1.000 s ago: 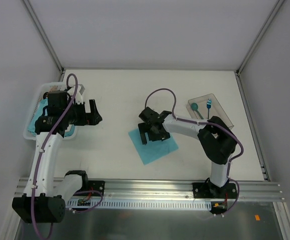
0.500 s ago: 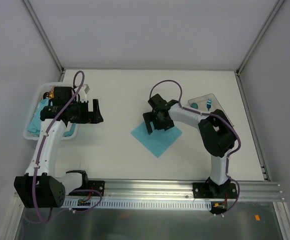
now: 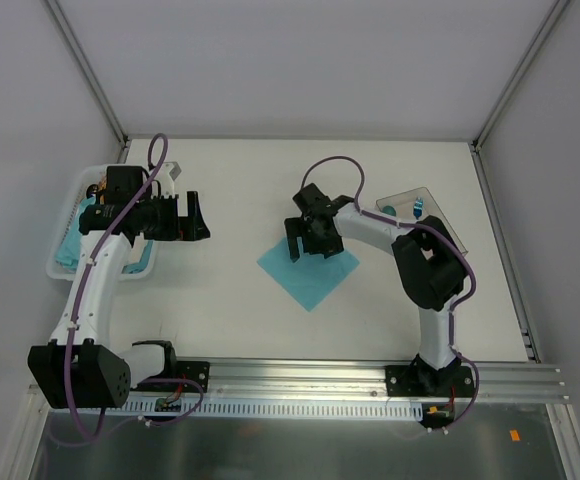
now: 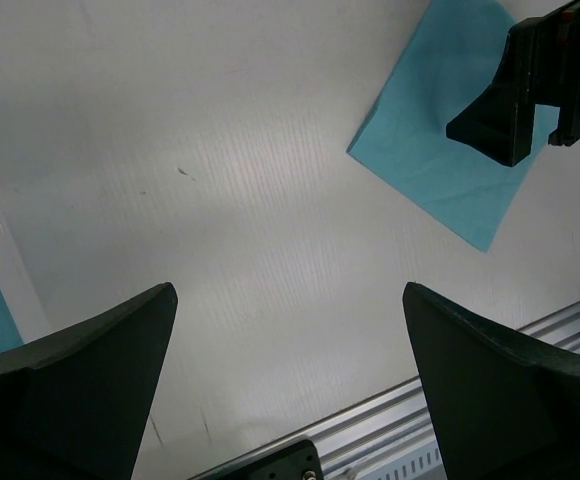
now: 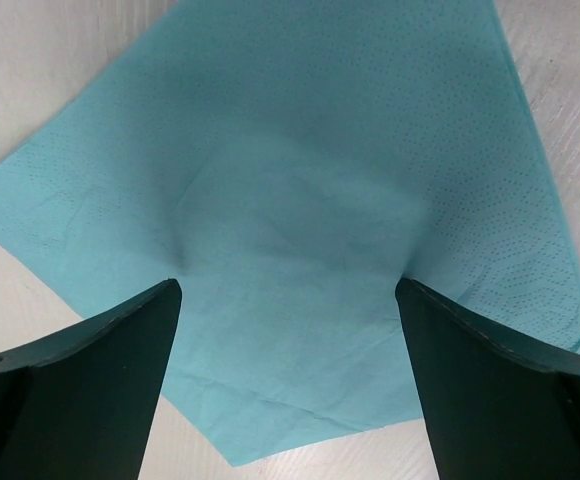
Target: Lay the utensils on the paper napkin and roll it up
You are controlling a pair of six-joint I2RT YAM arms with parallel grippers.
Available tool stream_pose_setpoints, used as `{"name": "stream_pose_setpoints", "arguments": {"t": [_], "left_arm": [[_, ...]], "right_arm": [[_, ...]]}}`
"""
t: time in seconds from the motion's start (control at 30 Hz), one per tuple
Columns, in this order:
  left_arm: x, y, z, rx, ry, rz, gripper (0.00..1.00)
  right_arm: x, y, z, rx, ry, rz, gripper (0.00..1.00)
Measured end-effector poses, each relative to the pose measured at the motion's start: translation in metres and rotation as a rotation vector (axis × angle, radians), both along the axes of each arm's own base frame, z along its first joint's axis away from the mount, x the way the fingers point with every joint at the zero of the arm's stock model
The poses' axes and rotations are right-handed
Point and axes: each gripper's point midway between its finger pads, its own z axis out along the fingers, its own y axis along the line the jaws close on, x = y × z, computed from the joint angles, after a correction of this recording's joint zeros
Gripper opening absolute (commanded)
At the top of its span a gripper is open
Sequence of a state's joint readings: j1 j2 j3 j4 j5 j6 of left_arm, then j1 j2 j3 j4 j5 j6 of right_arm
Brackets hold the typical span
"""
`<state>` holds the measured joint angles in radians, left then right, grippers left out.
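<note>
The right gripper (image 3: pixel 307 247) is wide open and empty. Its tips seem to press the napkin (image 3: pixel 312 282) right under it. If it slides or shuts, the thin paper may bunch or tear. The utensils (image 3: pixel 402 212) lie off to its side. The left gripper (image 3: pixel 192 217) is open too.

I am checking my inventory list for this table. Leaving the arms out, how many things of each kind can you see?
paper napkin: 1
utensils: 2, a spoon and a fork
clear tray: 1
white basket: 1, contents not counted
Total: 5
</note>
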<state>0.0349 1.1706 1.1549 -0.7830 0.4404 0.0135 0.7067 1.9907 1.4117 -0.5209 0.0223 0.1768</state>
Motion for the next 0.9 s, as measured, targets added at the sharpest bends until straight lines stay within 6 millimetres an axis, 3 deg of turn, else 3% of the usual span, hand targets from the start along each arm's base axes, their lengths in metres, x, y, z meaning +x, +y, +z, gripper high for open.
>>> {"name": "stream_pose_setpoints", "arguments": {"t": [0.3, 0.4, 0.47, 0.57, 0.67, 0.73, 0.83, 0.9], "left_arm": [[0.002, 0.0, 0.0, 0.0, 0.001, 0.0, 0.99], [0.002, 0.0, 0.002, 0.0, -0.003, -0.002, 0.99], [0.002, -0.001, 0.003, -0.002, -0.009, -0.009, 0.99], [0.001, -0.004, 0.007, -0.008, -0.027, -0.04, 0.99], [-0.002, -0.01, 0.012, -0.024, -0.053, -0.089, 0.99], [-0.004, -0.014, 0.016, -0.037, -0.069, -0.12, 0.99], [-0.007, -0.019, 0.018, -0.064, -0.071, -0.15, 0.99], [-0.008, -0.024, 0.018, -0.09, -0.064, -0.17, 0.99]], "right_arm": [[-0.001, 0.006, 0.001, -0.007, -0.009, -0.014, 0.96], [-0.003, 0.006, 0.011, -0.005, -0.026, 0.013, 0.96], [-0.003, 0.004, 0.031, 0.01, -0.056, 0.032, 0.96], [0.004, -0.009, 0.084, 0.072, -0.144, 0.039, 0.95], [0.018, -0.045, 0.16, 0.182, -0.286, 0.026, 0.87], [0.051, -0.123, 0.207, 0.178, -0.422, -0.117, 0.81], [0.07, -0.21, 0.239, 0.08, -0.536, -0.258, 0.63], [0.073, -0.241, 0.234, -0.002, -0.526, -0.28, 0.58]]}}
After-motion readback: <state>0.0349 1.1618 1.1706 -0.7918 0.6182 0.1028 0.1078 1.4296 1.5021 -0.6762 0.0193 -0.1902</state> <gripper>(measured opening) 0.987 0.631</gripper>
